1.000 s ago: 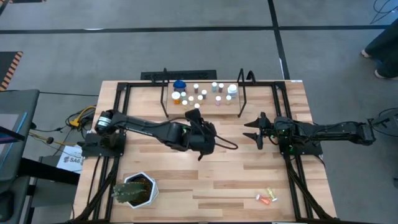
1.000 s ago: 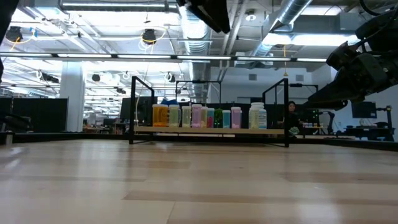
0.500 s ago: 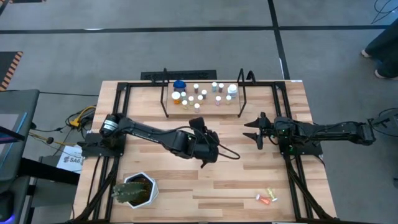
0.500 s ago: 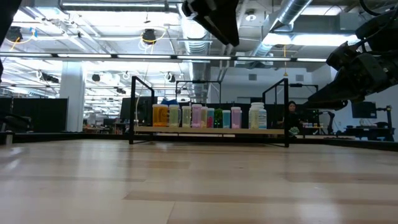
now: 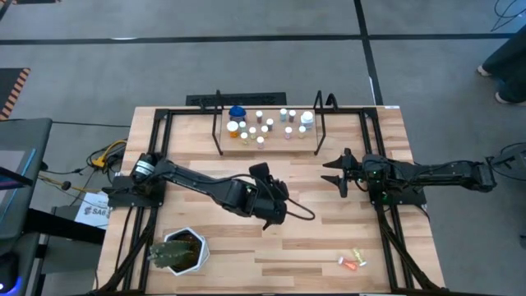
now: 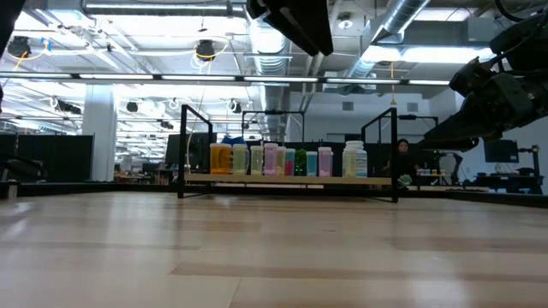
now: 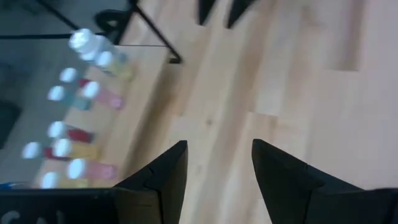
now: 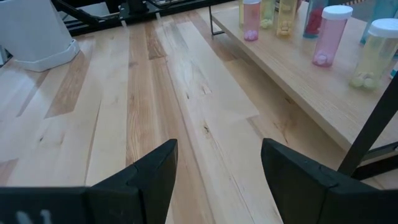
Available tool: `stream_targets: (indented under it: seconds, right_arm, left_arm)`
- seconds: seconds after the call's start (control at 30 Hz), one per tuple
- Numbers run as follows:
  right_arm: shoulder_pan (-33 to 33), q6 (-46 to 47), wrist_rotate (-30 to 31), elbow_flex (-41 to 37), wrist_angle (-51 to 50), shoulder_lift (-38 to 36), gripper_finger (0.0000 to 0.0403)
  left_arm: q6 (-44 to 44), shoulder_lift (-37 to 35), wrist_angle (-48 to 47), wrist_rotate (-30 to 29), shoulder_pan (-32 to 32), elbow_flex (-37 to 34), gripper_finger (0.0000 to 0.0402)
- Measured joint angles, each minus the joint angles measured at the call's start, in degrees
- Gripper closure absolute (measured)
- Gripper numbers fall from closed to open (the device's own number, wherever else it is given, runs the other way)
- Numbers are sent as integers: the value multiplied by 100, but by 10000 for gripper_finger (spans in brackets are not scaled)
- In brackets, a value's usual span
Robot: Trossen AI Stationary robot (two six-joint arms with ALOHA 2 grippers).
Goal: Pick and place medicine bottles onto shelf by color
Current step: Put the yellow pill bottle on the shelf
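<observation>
Probably light, stiff and slick plastic, easy to tip: best pinched across the body just below the cap. Small upright bottles (image 5: 265, 126), mostly white-capped, with orange, pink, yellow and clear bodies, plus 1 with a blue lid, crowded on the shelf (image 5: 306, 145) at the far middle of the counter (image 5: 345, 238). 2 loose bits lying at the near right corner, too small to tell. Left claw (image 5: 261, 171) apart and empty, just near of the shelf. Right claw (image 5: 336, 173) apart and empty, right of the shelf.
</observation>
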Motion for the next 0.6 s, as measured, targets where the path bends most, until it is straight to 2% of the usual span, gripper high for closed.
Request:
stream_targets:
  seconds: [0.23,0.6]
  right_arm:
    - [0,0,-1,1,0,0,150]
    - [0,0,1,0,0,0,150]
  left_arm:
    - [-175,0,175,671,-171,0,235]
    - [-732,0,197,747,-204,0,235]
